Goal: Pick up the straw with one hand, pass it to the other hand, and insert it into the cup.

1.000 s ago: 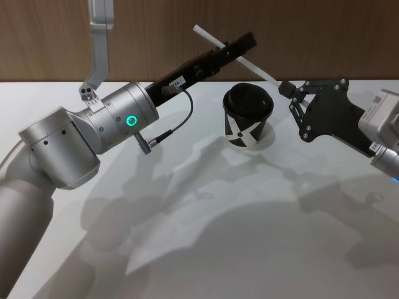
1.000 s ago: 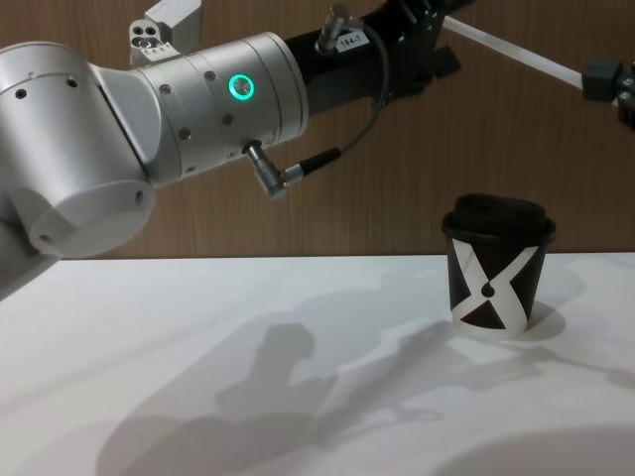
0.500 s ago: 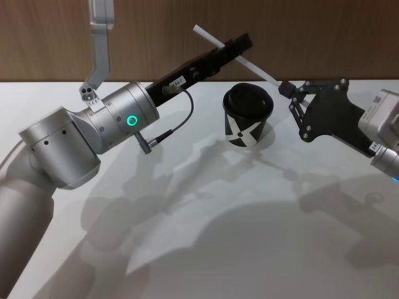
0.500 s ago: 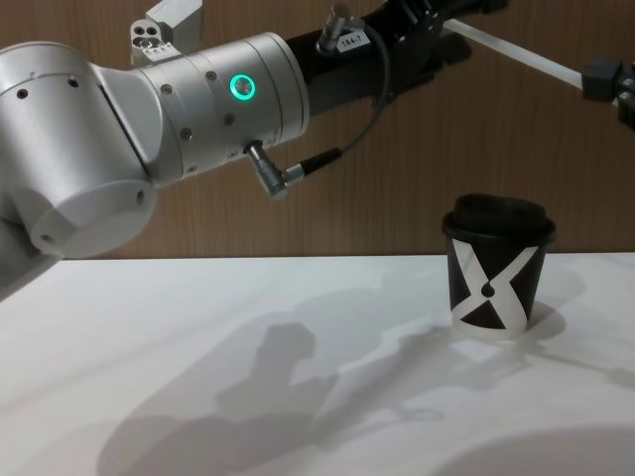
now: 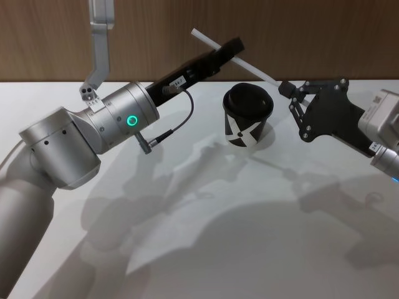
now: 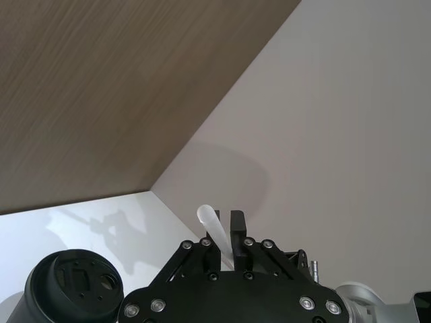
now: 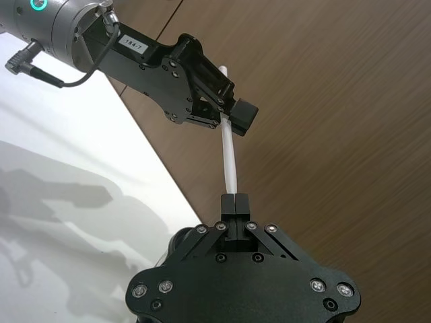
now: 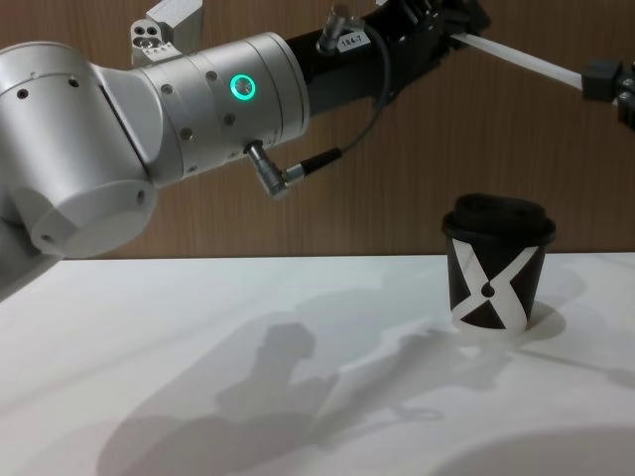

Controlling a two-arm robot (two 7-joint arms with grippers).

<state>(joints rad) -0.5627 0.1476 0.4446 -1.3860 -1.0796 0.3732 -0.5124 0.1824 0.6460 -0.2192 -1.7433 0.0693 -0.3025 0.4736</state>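
Observation:
The white straw (image 5: 252, 67) hangs slanted in the air above and behind the cup (image 5: 247, 118), a black paper cup with a white X and a domed lid that stands upright on the table. My right gripper (image 5: 285, 87) is shut on the straw's lower end (image 7: 229, 155). My left gripper (image 5: 229, 51), on the silver wrist with the green ring, sits farther up the straw. Its two fingers lie on either side of the tube (image 6: 210, 225) with a small gap, closing (image 7: 229, 111). From the chest, the straw (image 8: 526, 61) runs from the left gripper (image 8: 461, 20) down to the right gripper (image 8: 600, 77), well above the cup (image 8: 496, 273).
The white table (image 5: 218, 218) stretches in front of the cup, crossed by arm shadows. A wood-panelled wall (image 5: 312, 31) stands right behind the cup. A silver bracket (image 5: 100, 37) hangs at the back left, above my left arm.
My left gripper has nearly closed around the straw. The straw, the right gripper and the cup have stayed where they were.

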